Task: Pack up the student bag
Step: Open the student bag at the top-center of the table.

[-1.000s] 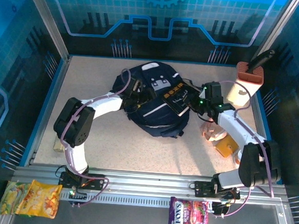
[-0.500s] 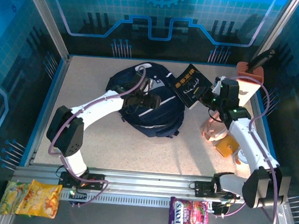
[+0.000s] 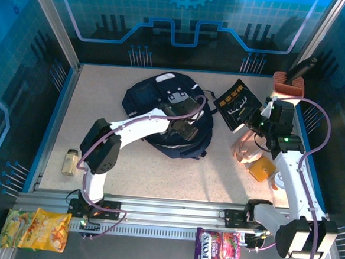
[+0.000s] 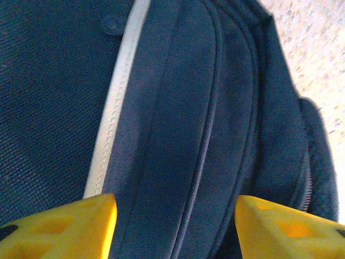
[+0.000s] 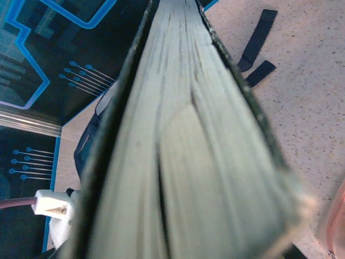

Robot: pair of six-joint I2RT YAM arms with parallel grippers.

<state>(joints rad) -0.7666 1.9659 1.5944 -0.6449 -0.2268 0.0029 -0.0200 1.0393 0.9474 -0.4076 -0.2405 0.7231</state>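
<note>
Top external view: the student bag (image 3: 156, 102) lies flat on the counter (image 3: 128, 168) at rear centre, with the left arm reaching over its right half and the right arm raised just beside its right edge. The step in hand is judged to be loading the book (image 3: 238, 104). The right fingers (image 3: 259, 121) are clamped on this black volume with yellow lettering and carry it above the counter, apart from the bag. The right wrist view looks straight along its page edge. In the left wrist view the left fingers (image 4: 59, 226) stand apart above the navy fabric, with a band of seams between them. Whether they touch the cloth cannot be told. The next move is judged to call for the left arm to take hold of a fabric edge beside the zip and lift it, so that a mouth is presented. The book should then be turned spine-first and lowered in without catching the rim. Whether a compartment is already unzipped cannot be established. The bag is dark navy woven cloth with a thin white stitched stripe, parallel piped ridges along its side and a grey-white patch near the top. It appears soft and slack, and is likely to shift under push.
</note>
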